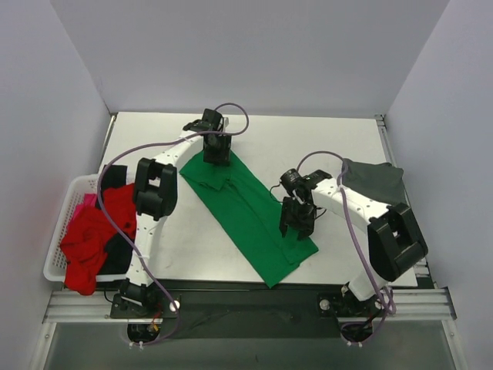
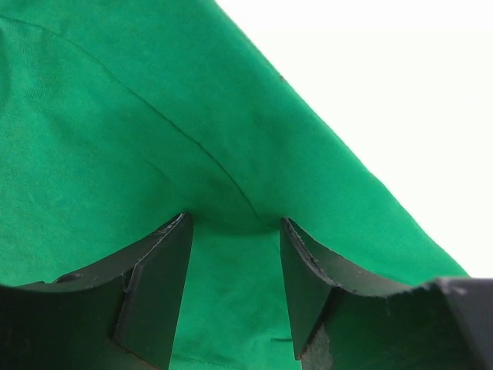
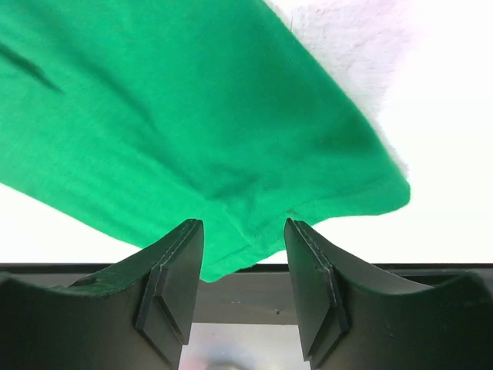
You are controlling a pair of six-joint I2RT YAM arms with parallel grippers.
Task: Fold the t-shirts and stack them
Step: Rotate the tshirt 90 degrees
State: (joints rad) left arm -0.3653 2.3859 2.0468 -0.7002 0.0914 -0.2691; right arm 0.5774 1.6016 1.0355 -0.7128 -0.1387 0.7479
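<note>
A green t-shirt [image 1: 246,212] lies in a long diagonal band from the table's back middle to its front edge. My left gripper [image 1: 216,156] is open at the shirt's far end, its fingers [image 2: 158,285] on the green cloth [image 2: 154,139]. My right gripper [image 1: 296,227] is open over the shirt's near right part, with the green hem [image 3: 231,154] just past its fingertips. A dark grey t-shirt [image 1: 375,179] lies folded at the right. Red and black t-shirts [image 1: 96,235] fill the basket at the left.
A white basket [image 1: 62,235] stands at the table's left edge. The white table [image 1: 323,139] has walls at the back and both sides. The table's front edge [image 3: 246,270] shows right below the right gripper.
</note>
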